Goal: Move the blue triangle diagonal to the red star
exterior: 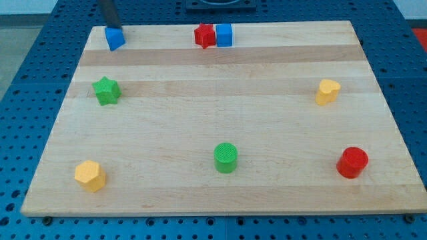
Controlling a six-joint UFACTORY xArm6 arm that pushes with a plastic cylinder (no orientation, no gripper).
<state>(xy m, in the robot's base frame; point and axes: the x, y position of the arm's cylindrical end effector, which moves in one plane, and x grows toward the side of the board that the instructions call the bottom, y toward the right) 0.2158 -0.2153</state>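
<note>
The blue triangle point(115, 38) lies at the board's top left corner. The red star point(204, 35) sits at the top edge near the middle, touching a blue cube point(224, 35) on its right. My tip point(111, 25) comes down from the view's top and ends right behind the blue triangle, touching or almost touching its top edge. The red star is well to the right of my tip.
A green star point(106, 91) is at the left. A yellow hexagon point(90, 175) is at the bottom left. A green cylinder point(226, 157) is at the bottom middle, a red cylinder point(352, 163) at the bottom right, and a yellow heart-like block point(327, 91) at the right.
</note>
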